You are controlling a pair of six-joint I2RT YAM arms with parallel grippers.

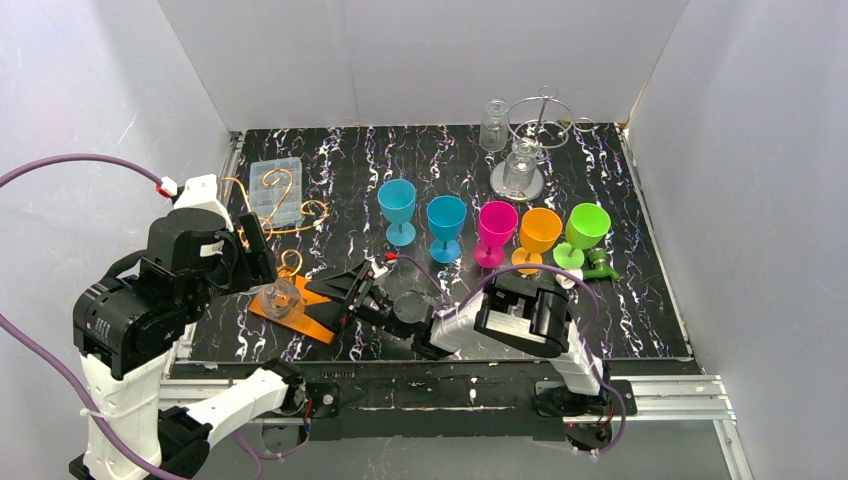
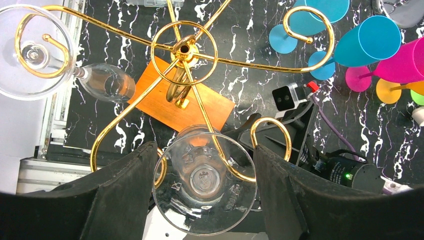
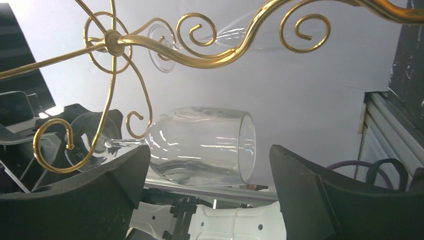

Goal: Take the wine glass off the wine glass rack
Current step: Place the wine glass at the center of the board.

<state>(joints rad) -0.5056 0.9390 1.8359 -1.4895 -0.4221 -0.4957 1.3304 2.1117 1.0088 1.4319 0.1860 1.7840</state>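
Note:
A gold wire wine glass rack (image 1: 290, 205) stands on an orange base (image 1: 312, 318) at the table's front left. A clear wine glass (image 2: 205, 182) hangs from one of its hooks, foot towards the left wrist camera. My left gripper (image 2: 205, 152) is shut on that round foot, one finger against each side of its rim. In the right wrist view the glass bowl (image 3: 200, 145) lies sideways just beyond my right gripper (image 3: 209, 152), which is wide open and not touching it. Another clear glass (image 2: 37, 50) hangs on a further arm of the rack (image 2: 184, 47).
Coloured plastic goblets (image 1: 497, 225) stand in a row across mid-table. A silver rack (image 1: 540, 120) with clear glasses sits at the back right. Behind the gold rack lies a clear plastic box (image 1: 275, 190), and a green object (image 1: 600, 268) rests at the right.

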